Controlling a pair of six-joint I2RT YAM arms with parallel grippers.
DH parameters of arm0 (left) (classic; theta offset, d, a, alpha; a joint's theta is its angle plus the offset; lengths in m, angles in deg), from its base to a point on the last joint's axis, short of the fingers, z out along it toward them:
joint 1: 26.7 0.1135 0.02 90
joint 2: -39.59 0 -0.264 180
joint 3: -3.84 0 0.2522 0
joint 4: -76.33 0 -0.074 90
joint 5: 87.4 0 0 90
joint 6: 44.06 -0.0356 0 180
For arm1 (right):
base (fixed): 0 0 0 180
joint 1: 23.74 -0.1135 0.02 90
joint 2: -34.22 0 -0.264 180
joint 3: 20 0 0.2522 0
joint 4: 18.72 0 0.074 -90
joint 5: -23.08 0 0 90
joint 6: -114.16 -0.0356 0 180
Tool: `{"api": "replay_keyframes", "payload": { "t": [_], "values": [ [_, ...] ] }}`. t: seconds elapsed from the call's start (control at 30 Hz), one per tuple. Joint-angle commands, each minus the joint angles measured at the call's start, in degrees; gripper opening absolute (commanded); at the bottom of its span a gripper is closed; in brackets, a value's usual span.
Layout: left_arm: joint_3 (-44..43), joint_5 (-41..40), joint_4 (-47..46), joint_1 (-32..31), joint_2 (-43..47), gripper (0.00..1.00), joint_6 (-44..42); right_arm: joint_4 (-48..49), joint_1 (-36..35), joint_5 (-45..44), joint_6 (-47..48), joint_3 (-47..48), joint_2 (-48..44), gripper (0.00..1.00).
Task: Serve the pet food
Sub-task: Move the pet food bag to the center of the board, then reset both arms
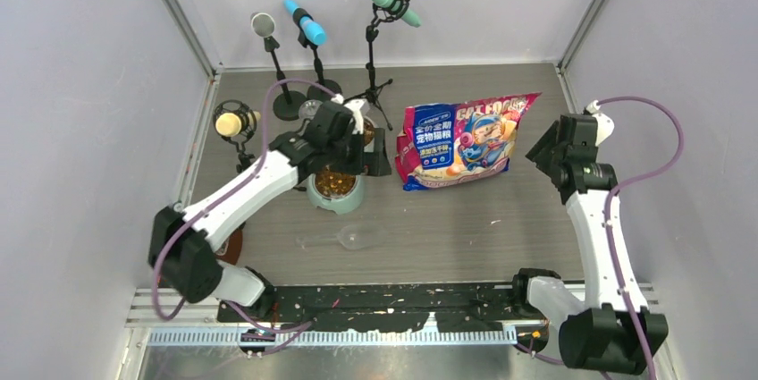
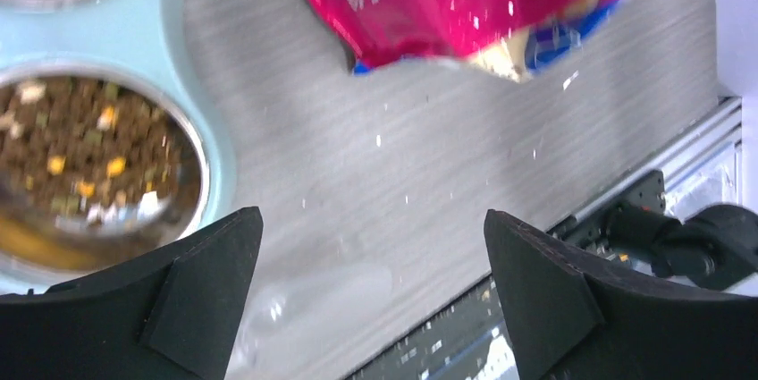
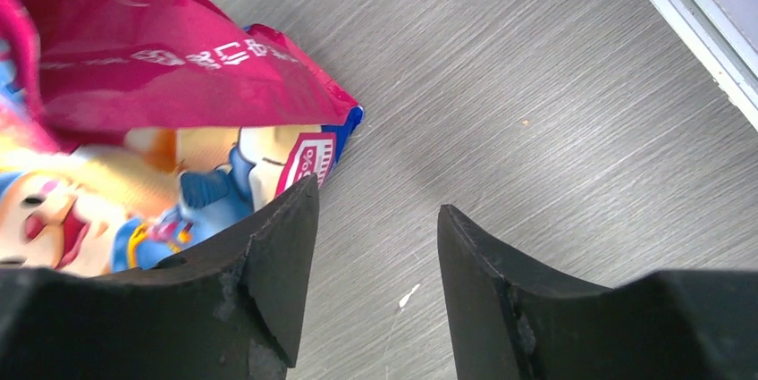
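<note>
Grey wood-grain table (image 1: 465, 228) | left arm reaching forward over mint-green double feeder (image 1: 341, 205), left gripper (image 2: 371, 228) jaws wide apart, empty | right arm extended, right gripper (image 3: 377, 206) jaws partly apart, empty, beside glossy pink-white-blue bag (image 1: 465, 143) | clear plastic scoop (image 1: 344, 239) on table | brown kibble pellets (image 2: 80, 143) in feeder's steel bowl

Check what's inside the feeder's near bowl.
Brown kibble with yellow and pale bits fills most of the bowl; bare steel shows along one side. The bowl's floor under the kibble is covered, so not visible.

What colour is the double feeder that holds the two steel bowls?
Pale mint green. The feeder shows best in the left wrist view.
</note>
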Motion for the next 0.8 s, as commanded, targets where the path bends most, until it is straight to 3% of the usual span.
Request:
{"api": "replay_keyframes", "payload": {
  "t": [0.0,0.13,0.3,0.4,0.5,0.77],
  "values": [
    [3.99,-1.78,12.66,-0.43,7.56,1.00,4.71,-3.72,0.18,1.55,1.52,-0.28,-6.07,0.59],
    [7.70,-2.37,16.21,-1.21,15.36,0.97,4.94,-7.51,0.18,1.26,3.51,1.89,-10.95,0.61],
    [6.74,-8.18,21.10,-1.40,28.31,0.96,3.50,-13.84,0.18,-0.34,6.53,8.53,-15.27,0.70],
    [2.08,-17.56,26.38,-1.37,33.27,0.96,-0.48,-17.40,0.18,1.22,9.26,16.63,-17.12,0.99],
    [-3.54,-23.10,31.80,-1.40,35.91,0.97,-2.98,-20.15,0.18,0.00,10.16,22.97,-19.30,0.96],
    [-10.74,-32.00,39.50,-1.42,42.62,1.00,-4.19,-18.68,0.18,-6.90,10.63,27.22,-28.45,0.96]
  ]
}}
